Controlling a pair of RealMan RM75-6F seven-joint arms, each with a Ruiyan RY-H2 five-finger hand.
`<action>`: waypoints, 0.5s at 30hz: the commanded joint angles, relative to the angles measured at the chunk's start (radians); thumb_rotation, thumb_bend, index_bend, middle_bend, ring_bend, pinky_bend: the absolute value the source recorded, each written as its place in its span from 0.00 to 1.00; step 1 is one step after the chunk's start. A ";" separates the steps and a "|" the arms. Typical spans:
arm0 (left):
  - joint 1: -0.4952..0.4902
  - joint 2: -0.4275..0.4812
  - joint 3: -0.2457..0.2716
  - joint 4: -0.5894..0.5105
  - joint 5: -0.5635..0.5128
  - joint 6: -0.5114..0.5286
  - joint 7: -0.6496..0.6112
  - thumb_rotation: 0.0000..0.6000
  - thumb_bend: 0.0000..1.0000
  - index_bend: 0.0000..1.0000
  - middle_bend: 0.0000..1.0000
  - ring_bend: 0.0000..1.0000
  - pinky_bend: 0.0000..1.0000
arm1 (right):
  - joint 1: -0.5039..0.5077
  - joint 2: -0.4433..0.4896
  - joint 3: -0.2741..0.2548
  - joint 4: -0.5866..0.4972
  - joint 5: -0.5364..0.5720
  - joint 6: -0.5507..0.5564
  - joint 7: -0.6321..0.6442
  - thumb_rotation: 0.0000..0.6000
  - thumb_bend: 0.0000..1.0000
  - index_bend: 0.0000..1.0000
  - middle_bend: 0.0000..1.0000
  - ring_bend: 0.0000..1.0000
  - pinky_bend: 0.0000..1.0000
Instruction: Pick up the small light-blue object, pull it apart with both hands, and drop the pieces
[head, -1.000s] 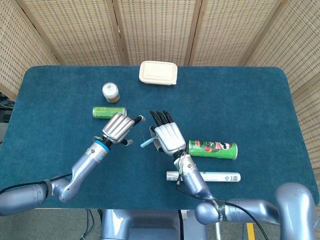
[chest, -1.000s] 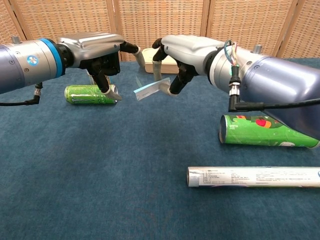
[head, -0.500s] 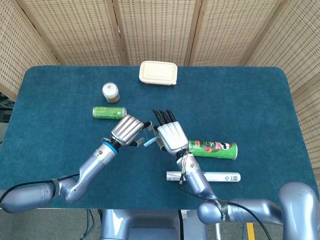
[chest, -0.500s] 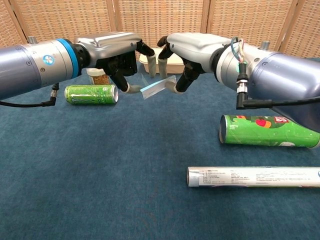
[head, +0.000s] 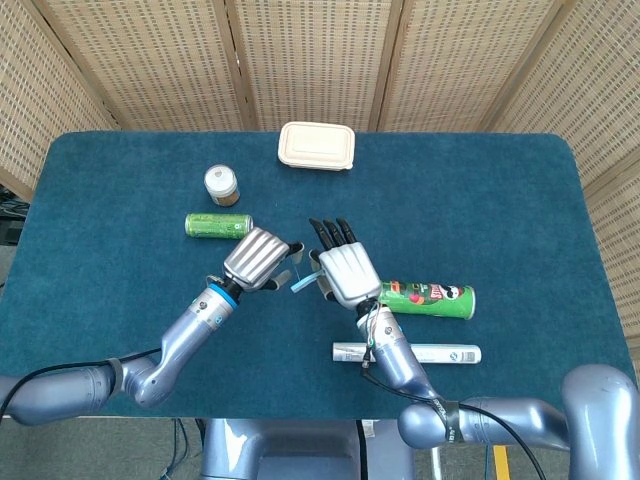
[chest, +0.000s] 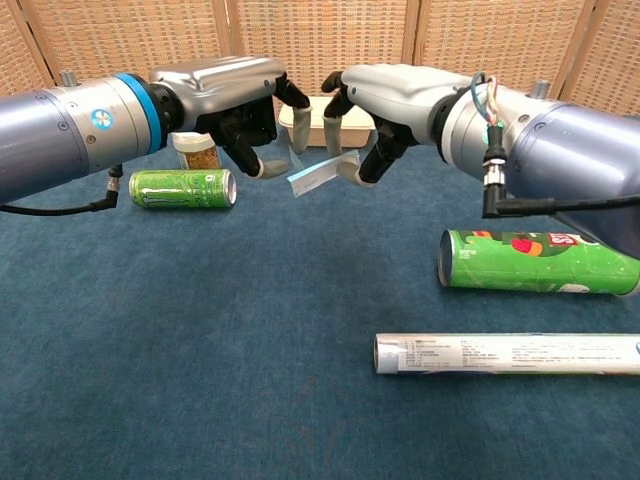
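Note:
The small light-blue object (chest: 315, 175) is a flat strip held tilted above the blue table (head: 480, 200). My right hand (chest: 385, 105) pinches its right end between thumb and a finger. My left hand (chest: 240, 105) is just to the left, its thumb and fingers (chest: 299, 137) apart around the strip's left end, with a small gap still showing. In the head view the strip (head: 300, 284) shows between the left hand (head: 258, 260) and the right hand (head: 345, 272), near the table's middle.
A green drink can (chest: 183, 187) lies left behind the left hand, with a small jar (chest: 196, 150) beyond it. A beige lidded box (head: 316, 146) sits at the back. A green Pringles can (chest: 540, 262) and a silver tube (chest: 510, 353) lie at the right front.
My left hand has moved right, closing in on the strip's left end. The right hand has shifted slightly right with the strip in its pinch.

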 joint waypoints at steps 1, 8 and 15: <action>-0.002 -0.002 0.004 0.006 -0.003 0.003 0.002 1.00 0.36 0.49 0.98 0.85 0.87 | 0.000 0.001 0.001 0.000 0.001 0.001 0.002 1.00 0.67 0.68 0.04 0.00 0.00; -0.005 -0.011 0.009 0.025 -0.008 0.007 -0.010 1.00 0.36 0.50 0.98 0.84 0.87 | 0.000 0.004 -0.002 -0.003 -0.001 0.001 0.004 1.00 0.67 0.68 0.04 0.00 0.00; -0.009 -0.016 0.015 0.031 -0.013 0.010 -0.017 1.00 0.38 0.58 0.98 0.84 0.87 | 0.000 0.006 -0.003 -0.003 0.000 0.001 0.009 1.00 0.67 0.68 0.04 0.00 0.00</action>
